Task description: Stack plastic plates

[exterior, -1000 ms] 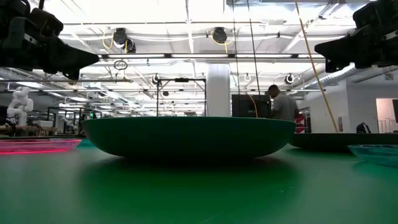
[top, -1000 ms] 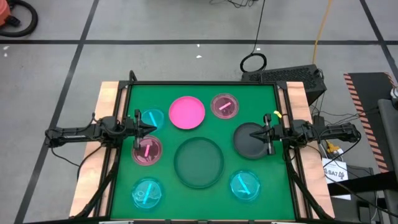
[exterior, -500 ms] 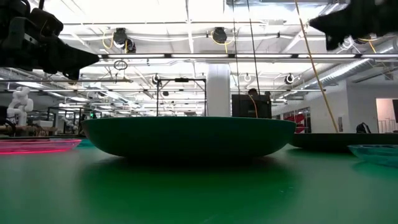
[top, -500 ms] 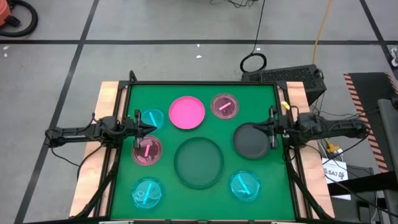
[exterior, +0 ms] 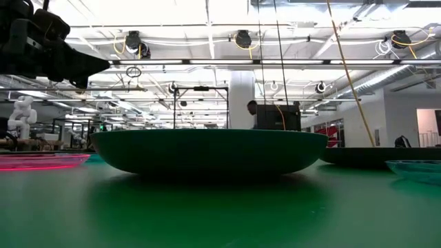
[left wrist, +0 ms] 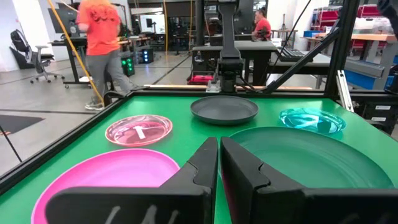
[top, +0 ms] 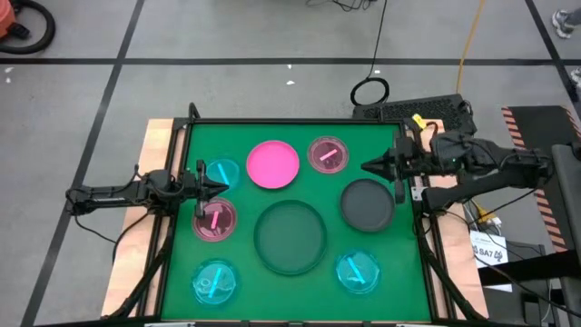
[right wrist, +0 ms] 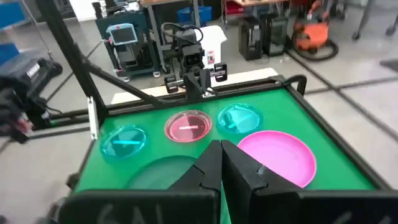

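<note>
Black plate (top: 368,203) lies loose beside the big green plate (top: 290,236); the right gripper (top: 369,167) (clenched, empty) must next grab it.

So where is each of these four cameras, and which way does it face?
High view: overhead, straight down; both arms, left claw, right claw.
Low view: table height, level past the dark green plate; one arm at the upper corner.
Left wrist: on the left arm, across the table toward the black plate.
Right wrist: on the right arm, facing the hot pink plate.
All see the green plate.
</note>
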Controlling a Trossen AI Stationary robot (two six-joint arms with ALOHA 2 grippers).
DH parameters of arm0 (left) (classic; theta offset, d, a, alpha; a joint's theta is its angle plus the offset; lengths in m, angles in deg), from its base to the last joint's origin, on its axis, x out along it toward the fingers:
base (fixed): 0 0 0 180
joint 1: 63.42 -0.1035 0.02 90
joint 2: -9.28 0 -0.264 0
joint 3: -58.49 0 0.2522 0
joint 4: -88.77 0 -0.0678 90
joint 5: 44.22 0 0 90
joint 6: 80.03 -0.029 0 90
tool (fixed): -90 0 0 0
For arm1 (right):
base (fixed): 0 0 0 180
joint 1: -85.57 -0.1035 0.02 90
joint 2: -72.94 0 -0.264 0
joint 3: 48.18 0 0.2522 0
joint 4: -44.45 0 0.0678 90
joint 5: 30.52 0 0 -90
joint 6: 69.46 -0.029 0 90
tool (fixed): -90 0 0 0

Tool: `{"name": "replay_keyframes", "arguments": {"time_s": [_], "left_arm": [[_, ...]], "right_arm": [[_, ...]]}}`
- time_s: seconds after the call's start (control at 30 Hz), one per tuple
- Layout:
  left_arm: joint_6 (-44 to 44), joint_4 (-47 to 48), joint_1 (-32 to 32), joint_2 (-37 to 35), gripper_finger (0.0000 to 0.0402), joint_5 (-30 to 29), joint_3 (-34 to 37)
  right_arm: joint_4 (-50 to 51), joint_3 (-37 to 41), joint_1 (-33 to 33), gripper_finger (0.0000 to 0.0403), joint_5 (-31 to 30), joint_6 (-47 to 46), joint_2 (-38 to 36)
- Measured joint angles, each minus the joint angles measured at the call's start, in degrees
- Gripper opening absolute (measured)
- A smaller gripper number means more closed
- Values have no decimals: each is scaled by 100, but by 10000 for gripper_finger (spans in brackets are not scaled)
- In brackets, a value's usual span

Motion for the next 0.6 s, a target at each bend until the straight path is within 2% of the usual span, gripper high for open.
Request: {"name": "replay_keyframes", "arguments": {"time_s": [0.13,0.27,0.6], "left_arm": [[0,0,2,-1,24,0,-1],[-17,0,2,0,24,-1,0],[-175,17,0,15,24,-17,-1]], "right_arm": [[362,-562,0,0,25,-678,451],[497,-689,7,0,15,-1454,647],[2183,-696,136,0,-429,-1891,714]]}}
